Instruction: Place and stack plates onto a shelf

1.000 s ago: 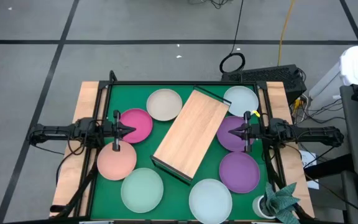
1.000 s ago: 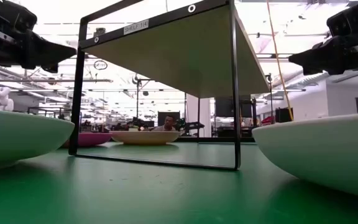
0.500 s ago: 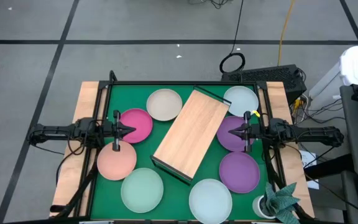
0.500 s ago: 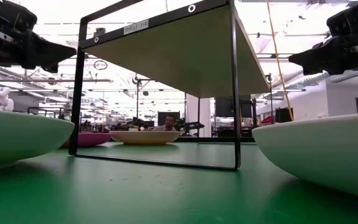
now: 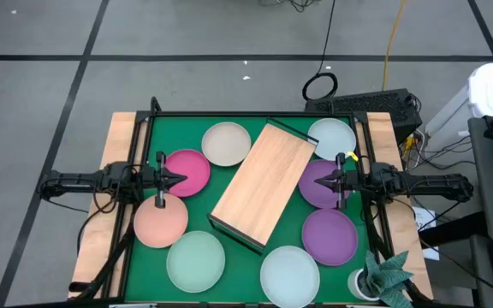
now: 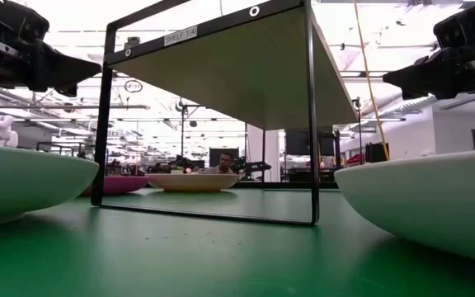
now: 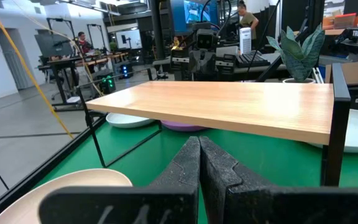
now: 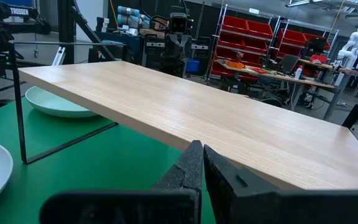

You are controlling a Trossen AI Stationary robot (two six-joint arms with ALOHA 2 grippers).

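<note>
The shelf [image 5: 264, 182] stands slantwise in the middle of the green mat [image 5: 229, 248], its wooden board bare, with plates spread on the mat all around it. Left gripper [image 5: 178, 179] hangs above the magenta plate [image 5: 191, 168], fingers pressed together, holding nothing, its tips pointing toward the shelf's long side, which lies near but apart from them. Just below it in the overhead view sits the salmon plate [image 5: 161, 220], and beyond that a pale mint plate [image 5: 196, 260] at the near edge. A cream plate [image 5: 226, 143] lies at the far side, just beside the shelf's far corner. Right gripper [image 5: 325, 180] hangs above a purple plate [image 5: 315, 190] that is partly tucked under the shelf's right edge; its fingers are likewise closed flat on each other and empty, tips close to the board's edge. A second purple plate [image 5: 329, 235] lies on the near side of it, a whitish plate [image 5: 289, 272] at the near edge, and another pale plate [image 5: 333, 137] at the far right, partly under the shelf's far corner. From the left wrist the closed fingers [image 7: 199, 163] point at the board, level with it, the board's underside sheltering plate rims. From the right wrist the closed fingers [image 8: 197, 165] face the board's long edge. A potted plant [image 5: 383, 278] stands at the mat's near right corner.
</note>
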